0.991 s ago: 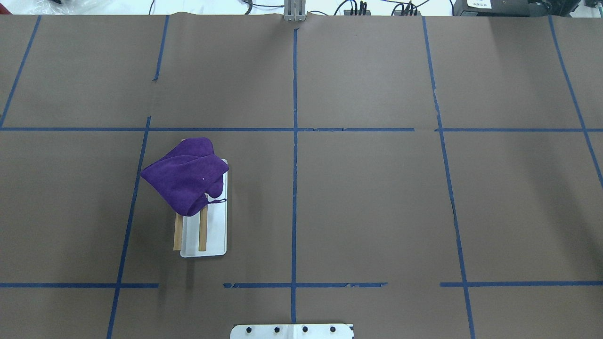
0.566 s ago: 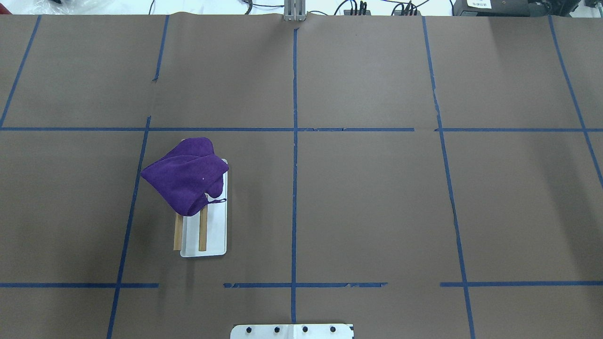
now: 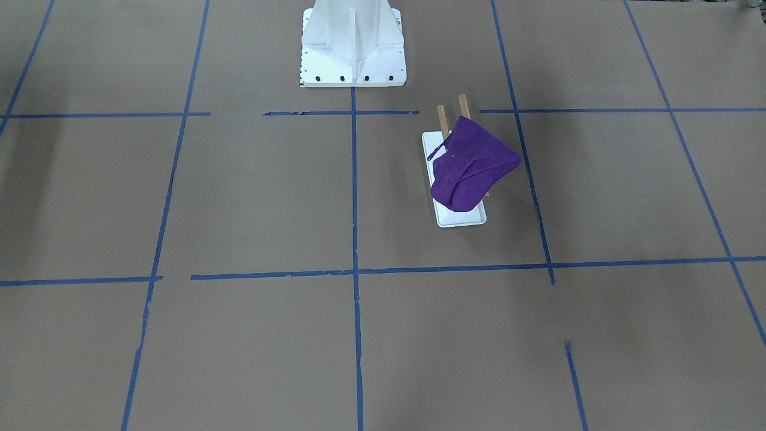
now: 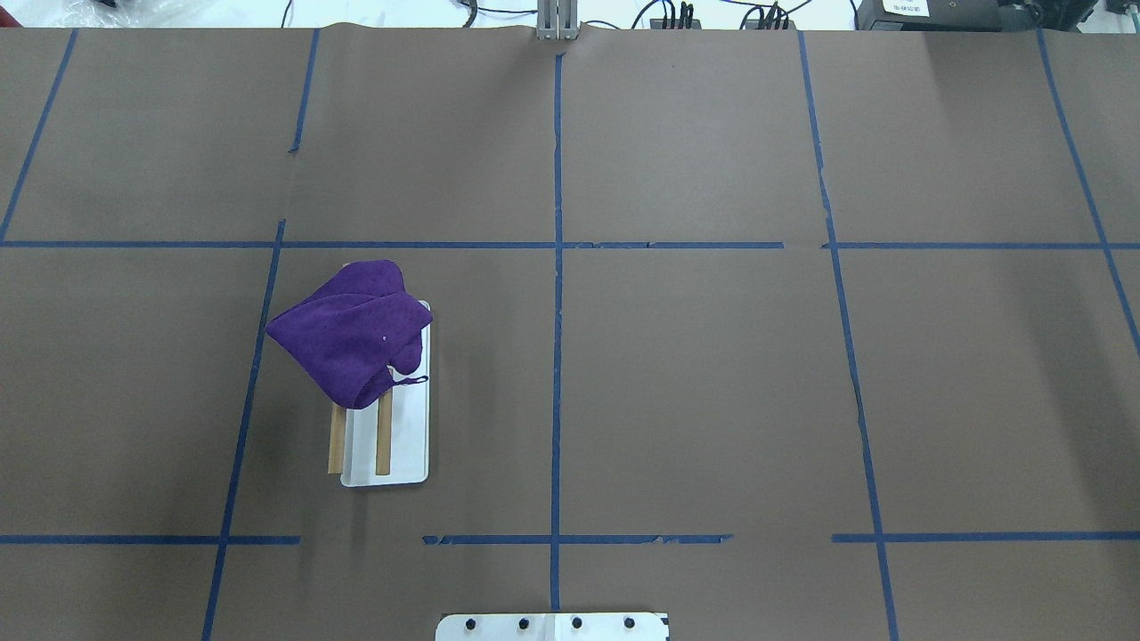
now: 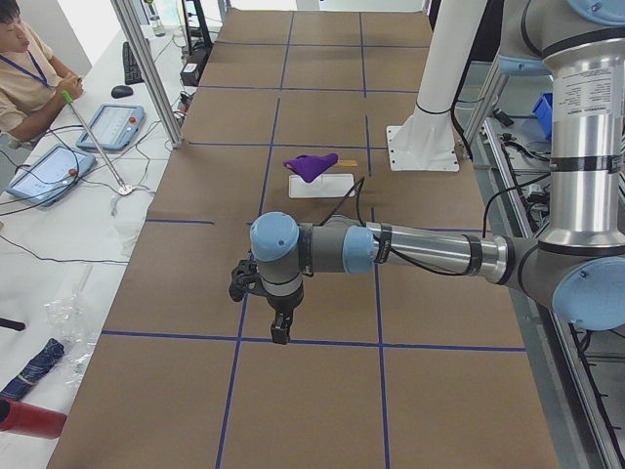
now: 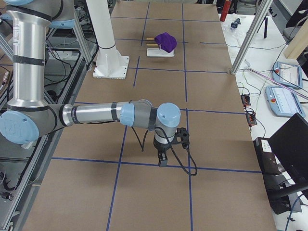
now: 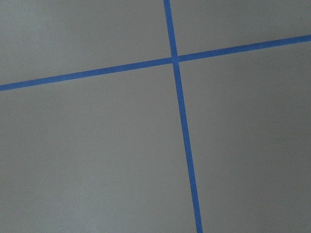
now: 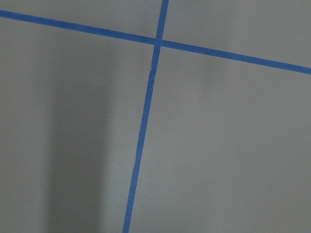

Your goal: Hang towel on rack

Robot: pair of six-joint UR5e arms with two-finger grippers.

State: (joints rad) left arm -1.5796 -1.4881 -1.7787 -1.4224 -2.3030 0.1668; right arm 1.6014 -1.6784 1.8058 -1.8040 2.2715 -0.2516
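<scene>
A purple towel [image 4: 352,334] lies bunched over the far end of the rack's two wooden dowels [image 4: 383,438], above the white tray base [image 4: 411,436]. It also shows in the front view [image 3: 473,161], over the tray [image 3: 461,219]. Neither gripper touches it. My left gripper [image 5: 280,332] hangs above the table far from the rack, at the table's left end. My right gripper [image 6: 162,161] hangs above the table at the right end. They show only in the side views, so I cannot tell whether they are open or shut. Both wrist views show only brown table and blue tape.
The large white pedestal base [image 3: 353,42] stands at the robot's side of the table, right of the rack in the overhead view. Blue tape lines [image 4: 557,267] grid the brown table. An operator [image 5: 24,68] sits by tablets beyond the far edge.
</scene>
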